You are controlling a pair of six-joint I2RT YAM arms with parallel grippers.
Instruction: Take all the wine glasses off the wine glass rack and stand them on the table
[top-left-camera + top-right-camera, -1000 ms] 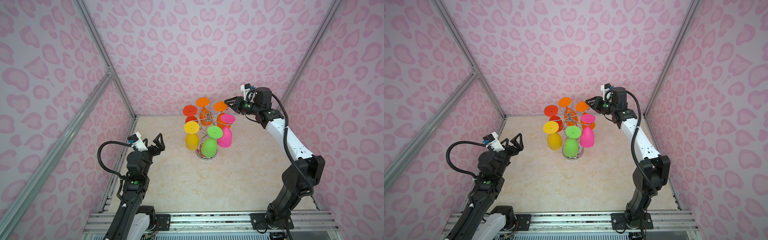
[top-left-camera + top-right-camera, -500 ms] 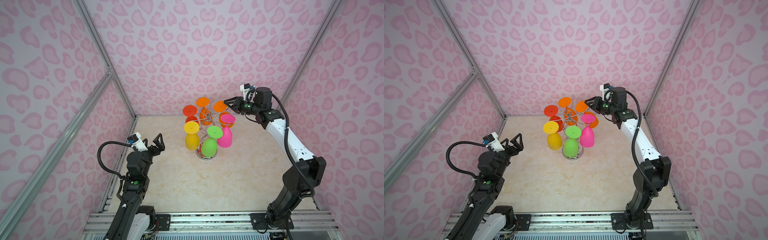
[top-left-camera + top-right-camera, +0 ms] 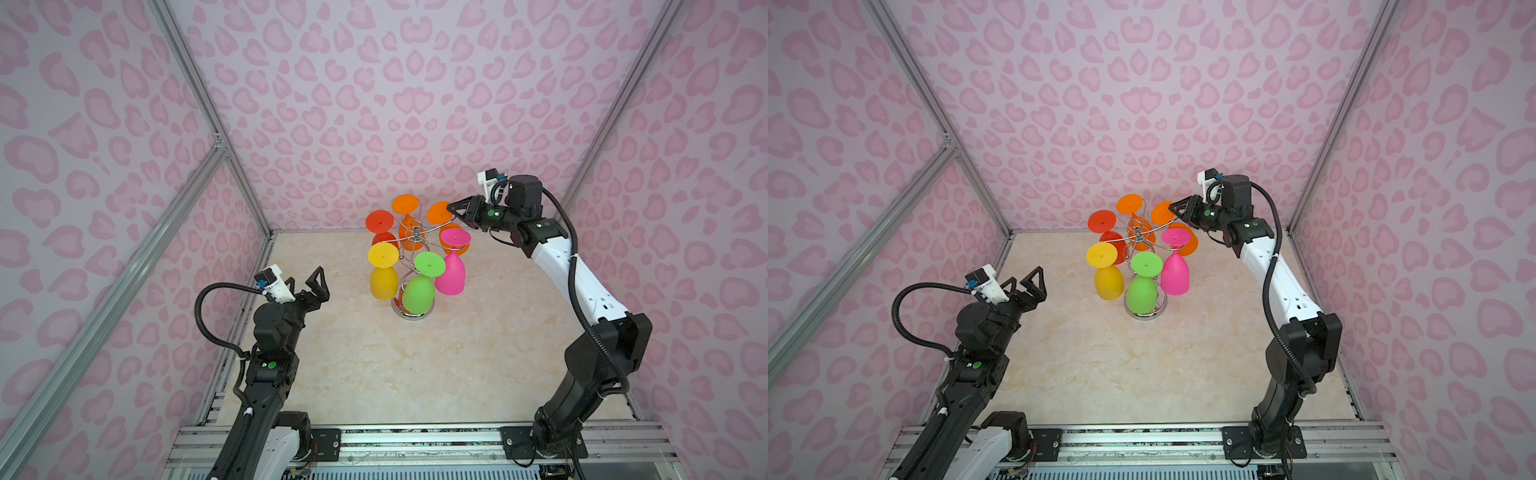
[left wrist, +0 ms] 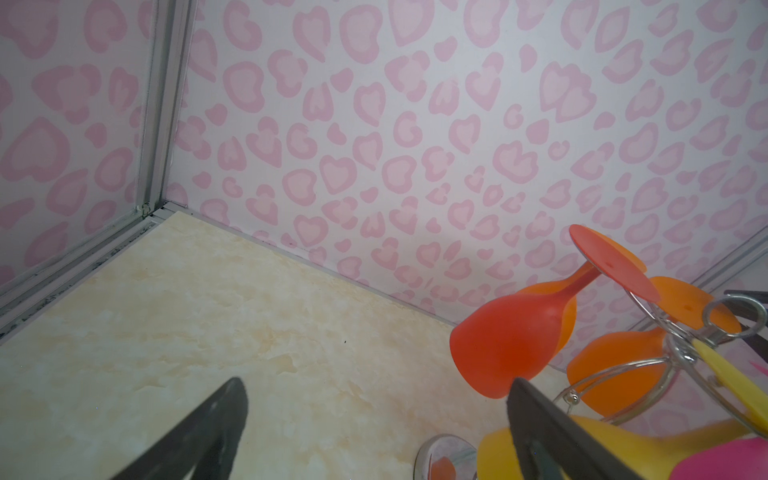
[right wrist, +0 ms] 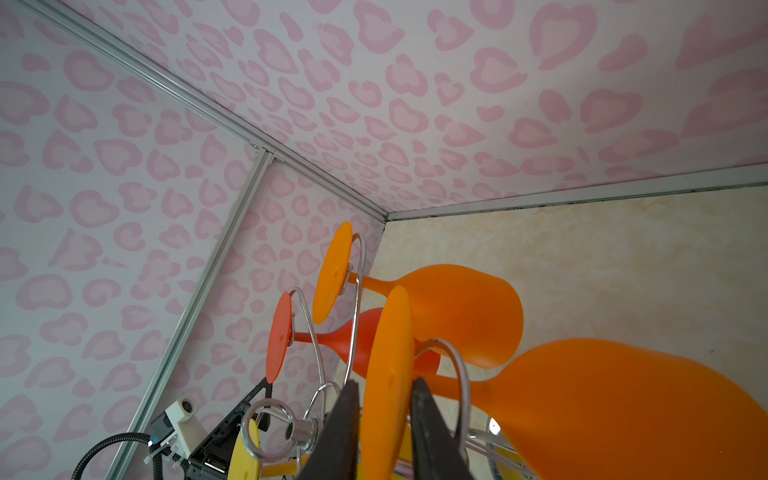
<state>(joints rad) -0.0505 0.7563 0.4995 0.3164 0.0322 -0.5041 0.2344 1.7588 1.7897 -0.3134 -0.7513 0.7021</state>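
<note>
The wine glass rack (image 3: 415,237) (image 3: 1139,235) is a chrome wire stand at the back middle of the floor, with several coloured glasses hanging upside down from it. My right gripper (image 3: 451,206) (image 3: 1173,205) (image 5: 384,380) is at its back right arm. Its fingers are closing on either side of the round foot of an orange wine glass (image 3: 438,212) (image 3: 1160,212) (image 5: 386,365), which still hangs in its wire loop. My left gripper (image 3: 304,276) (image 3: 1025,277) (image 4: 374,380) stands open and empty at the left, well short of the rack.
Red (image 3: 379,221), orange (image 3: 405,204), yellow (image 3: 383,254), green (image 3: 429,264) and pink (image 3: 455,237) glasses hang around that one. The pink glass is right beside my right gripper. Pink patterned walls with metal frames close in the back and both sides.
My right gripper has edged left onto the orange glass's foot, and its jaws have narrowed around it. The left arm has not moved.
</note>
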